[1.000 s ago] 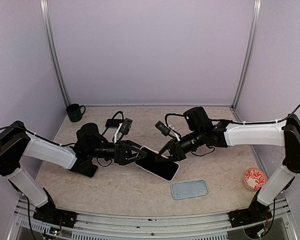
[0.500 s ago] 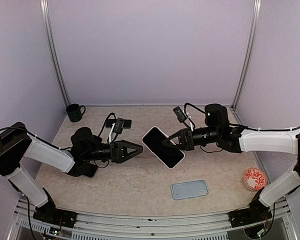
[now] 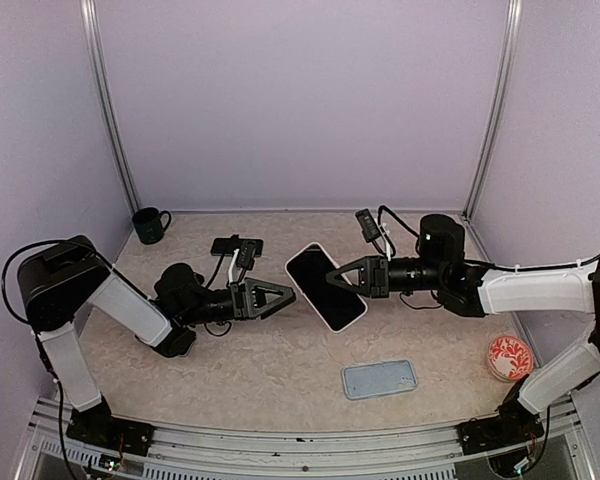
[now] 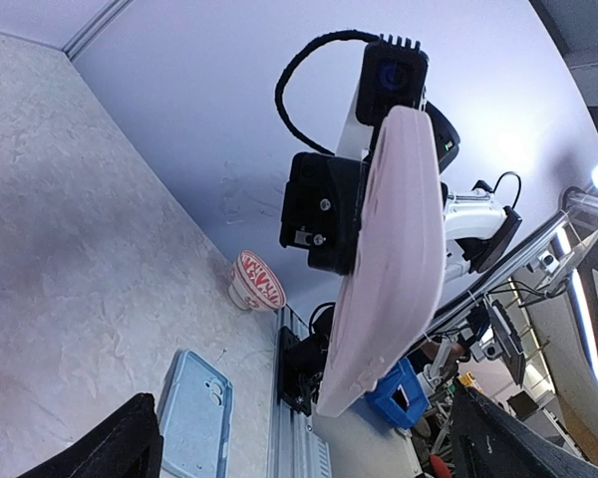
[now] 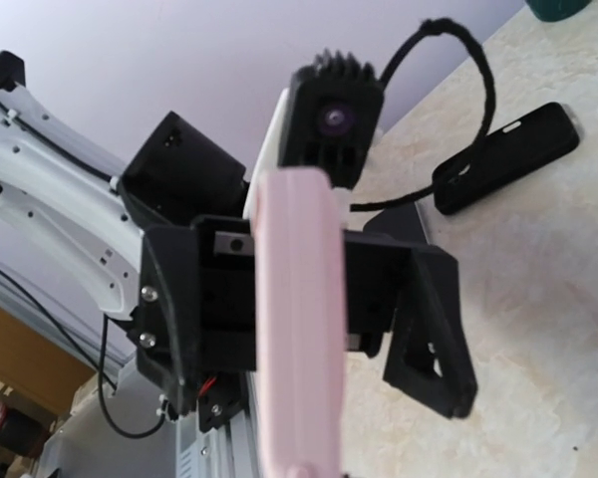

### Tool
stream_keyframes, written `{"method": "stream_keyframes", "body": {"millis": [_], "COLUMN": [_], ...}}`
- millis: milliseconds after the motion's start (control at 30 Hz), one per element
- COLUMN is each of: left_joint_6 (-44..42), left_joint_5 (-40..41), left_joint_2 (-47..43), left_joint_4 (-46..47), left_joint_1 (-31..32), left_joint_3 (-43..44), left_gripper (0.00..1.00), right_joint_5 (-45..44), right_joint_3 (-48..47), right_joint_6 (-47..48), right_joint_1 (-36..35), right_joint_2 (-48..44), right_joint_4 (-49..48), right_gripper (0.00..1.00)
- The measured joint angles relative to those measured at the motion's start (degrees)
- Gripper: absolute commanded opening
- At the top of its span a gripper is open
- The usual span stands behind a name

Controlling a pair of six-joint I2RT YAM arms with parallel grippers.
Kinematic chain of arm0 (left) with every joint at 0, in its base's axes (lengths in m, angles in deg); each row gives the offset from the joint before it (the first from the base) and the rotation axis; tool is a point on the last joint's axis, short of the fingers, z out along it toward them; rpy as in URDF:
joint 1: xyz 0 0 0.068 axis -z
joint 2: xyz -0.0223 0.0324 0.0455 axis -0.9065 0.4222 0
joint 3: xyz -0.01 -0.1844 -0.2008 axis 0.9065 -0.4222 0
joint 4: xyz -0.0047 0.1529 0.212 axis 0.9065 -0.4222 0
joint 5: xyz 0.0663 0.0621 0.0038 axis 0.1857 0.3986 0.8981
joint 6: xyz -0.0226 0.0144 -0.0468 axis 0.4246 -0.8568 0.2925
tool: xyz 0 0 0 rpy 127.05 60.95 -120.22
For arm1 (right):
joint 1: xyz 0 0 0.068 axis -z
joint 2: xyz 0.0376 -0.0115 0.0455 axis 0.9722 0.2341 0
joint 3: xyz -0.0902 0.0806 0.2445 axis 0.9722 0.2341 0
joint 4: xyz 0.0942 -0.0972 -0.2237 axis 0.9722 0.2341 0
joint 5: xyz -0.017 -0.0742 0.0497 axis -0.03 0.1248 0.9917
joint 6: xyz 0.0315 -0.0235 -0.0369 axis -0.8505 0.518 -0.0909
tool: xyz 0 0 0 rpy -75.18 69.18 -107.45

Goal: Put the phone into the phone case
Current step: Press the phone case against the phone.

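Both arms are built alike: white shells over the long links, black housings at the joints. The left gripper [image 3: 280, 296] is matte black, its fingers tapering to points like a wedge. Behind the right gripper [image 3: 338, 280] sits a black block with small silver screws. Just above each gripper is a little black camera box on a white bracket, with a ribbed top. Thin black cables loop from these boxes back along the arms.
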Motion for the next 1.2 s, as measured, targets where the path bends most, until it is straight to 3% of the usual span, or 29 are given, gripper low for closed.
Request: {"method": "stream_keyframes", "body": {"millis": [300, 433, 833, 1067, 1200], "left_joint_6": [1.7, 1.3, 0.1, -0.4, -0.7], "left_joint_5": [1.5, 1.9, 1.1, 0.2, -2.0], "left_joint_2": [2.6, 2.6, 3.1, 3.1, 3.1], "left_joint_4": [0.1, -1.2, -2.0, -1.9, -2.9], "left_joint_1": [2.0, 2.3, 2.6, 2.2, 1.7], "left_joint_3": [6.0, 8.0, 8.9, 9.0, 8.9], "left_gripper": [0.79, 0.66, 0.0, 0.0, 0.0], "right_joint_5": [-2.6, -2.9, -3.3, -2.4, -0.7], "right_joint_3": [0.0, 0.0, 0.0, -4.5, -8.8], "right_joint_6": [0.5, 0.8, 1.4, 5.4, 9.3], "right_joint_1": [-1.5, -2.1, -3.1, -3.1, -3.1], "right_joint_2": [0.3, 1.0, 2.0, 2.0, 2.2], "right_joint_4": [0.2, 0.4, 2.1, 10.5, 18.3], "right_gripper": [0.0, 0.0, 0.0, 0.33, 0.41]}}
